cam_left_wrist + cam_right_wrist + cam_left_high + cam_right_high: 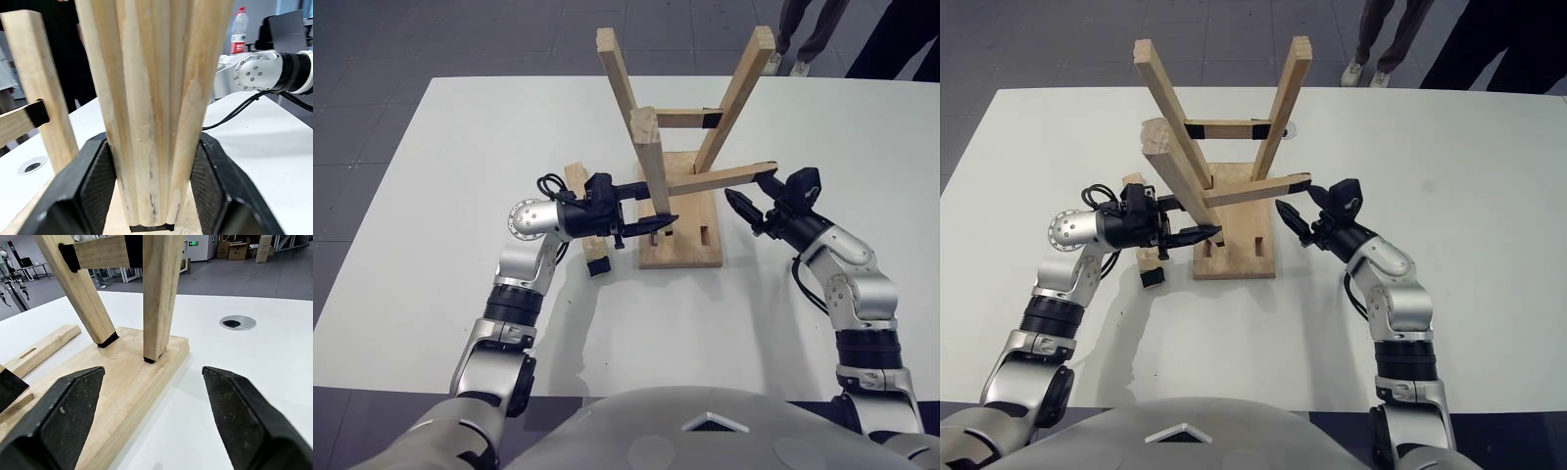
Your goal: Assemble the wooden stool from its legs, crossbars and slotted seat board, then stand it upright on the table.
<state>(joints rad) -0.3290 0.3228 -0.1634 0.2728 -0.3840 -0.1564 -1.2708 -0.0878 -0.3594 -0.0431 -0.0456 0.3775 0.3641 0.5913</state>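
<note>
Seat board [687, 255] lies flat on the table [431, 176] with two legs standing up from it and a third held over it. Left gripper [664, 203] is clamped low on the near leg [651, 162], just above the board. The left wrist view adds that both pads [100, 181] press on opposite faces of the leg. Right gripper [747, 186] has its jaws apart, just beside the board's right edge, with the lower crossbar [720, 178] end near its fingertips. The right wrist view adds two leg feet seated in the board ahead. A loose leg [576, 178] lies beneath the left wrist.
</note>
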